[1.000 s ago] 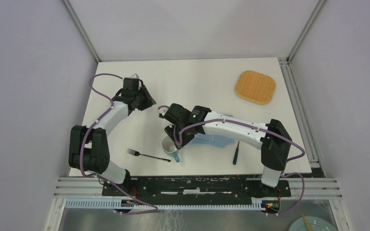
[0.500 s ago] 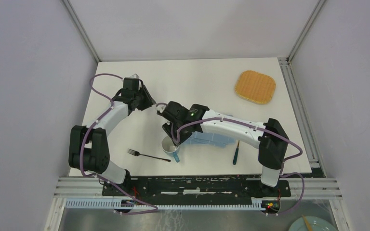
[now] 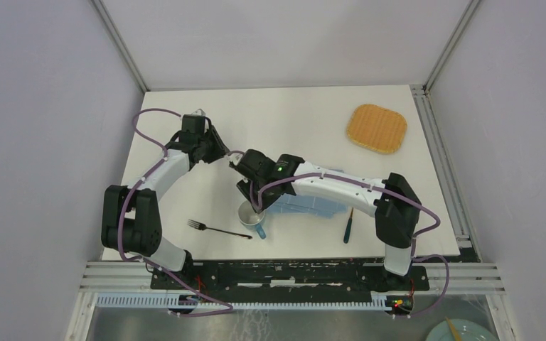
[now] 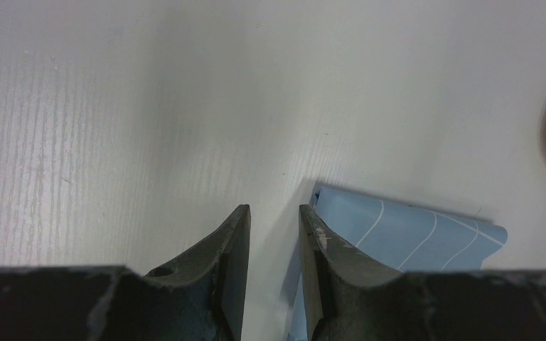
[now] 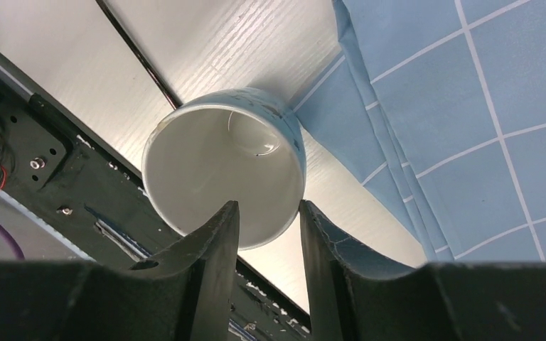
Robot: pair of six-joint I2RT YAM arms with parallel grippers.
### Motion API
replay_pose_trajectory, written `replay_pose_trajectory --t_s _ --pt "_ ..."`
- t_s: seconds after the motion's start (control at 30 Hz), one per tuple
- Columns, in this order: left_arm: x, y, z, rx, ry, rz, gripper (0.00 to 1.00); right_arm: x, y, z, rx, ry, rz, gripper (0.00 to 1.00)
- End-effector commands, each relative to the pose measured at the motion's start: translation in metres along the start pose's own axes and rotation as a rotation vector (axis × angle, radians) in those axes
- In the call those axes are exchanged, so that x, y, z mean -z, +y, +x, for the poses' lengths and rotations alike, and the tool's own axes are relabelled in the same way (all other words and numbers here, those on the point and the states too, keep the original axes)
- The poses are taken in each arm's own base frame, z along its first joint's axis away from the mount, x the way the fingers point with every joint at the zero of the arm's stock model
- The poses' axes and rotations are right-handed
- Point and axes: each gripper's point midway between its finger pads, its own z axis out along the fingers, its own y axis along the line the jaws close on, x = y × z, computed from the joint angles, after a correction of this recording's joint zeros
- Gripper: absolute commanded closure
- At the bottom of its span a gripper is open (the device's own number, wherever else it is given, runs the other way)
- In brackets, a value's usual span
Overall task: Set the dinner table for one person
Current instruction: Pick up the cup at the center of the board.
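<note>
top: we see the matte white table [image 3: 291,121] carrying a round glazed mug [image 3: 250,214] by its near edge, woven mat [image 3: 377,128] toward the far-right corner | left wrist: left end effector [image 4: 274,213] released, beside a creased blue checked cloth [image 4: 398,234] | right wrist: right end effector [image 5: 269,209] part open astride the mug's rim

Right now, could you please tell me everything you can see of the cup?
The cup looks ceramic: pale blue outside, white and empty inside, with a blue handle seen from above. It stands upright on the dinner table near its front edge, beside the blue checked cloth. The right gripper has its fingers astride the rim; whether they pinch it is unclear.
</note>
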Motion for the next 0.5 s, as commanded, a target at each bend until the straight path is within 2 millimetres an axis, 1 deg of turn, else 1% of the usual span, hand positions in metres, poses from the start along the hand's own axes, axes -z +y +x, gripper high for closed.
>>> replay_pose_trajectory --t_s 0.0,0.3,0.47 --pt "0.011 -0.013 -0.016 0.003 -0.054 0.049 0.62 -0.016 -0.004 -0.005 -0.004 -0.028 0.006 0.57" --pt "0.013 -0.013 -0.017 0.000 -0.058 0.051 0.62 -0.034 -0.012 0.011 -0.018 0.009 0.015 0.58" --pt "0.014 -0.014 -0.019 0.000 -0.061 0.053 0.62 -0.039 -0.016 0.016 -0.019 0.022 0.026 0.69"
